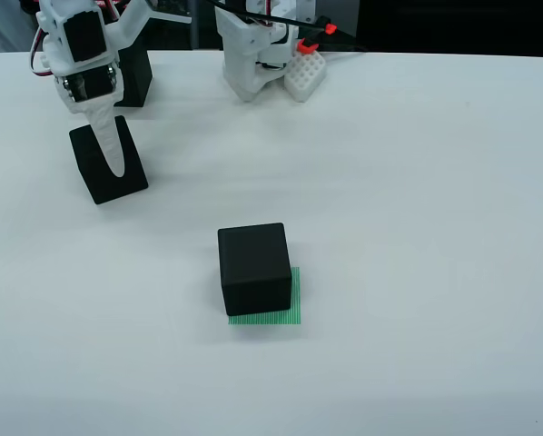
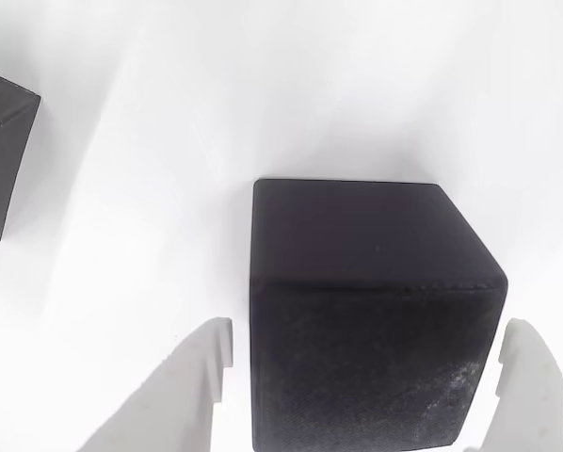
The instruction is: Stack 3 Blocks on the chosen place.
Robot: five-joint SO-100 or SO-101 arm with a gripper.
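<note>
Your gripper (image 2: 366, 377) sits wide open — fingers (image 2: 201, 377) flanking a black block (image 1: 109, 163) on the desk (image 1: 417, 227), not gripping. Second block (image 1: 254, 268) on the green patch (image 1: 291, 313) — third block (image 1: 135, 77) behind the arm.

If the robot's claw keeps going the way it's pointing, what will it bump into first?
Probably the matte black cube sitting between its open white fingers. The gripper points down at it on the white table; depth is unclear.
</note>
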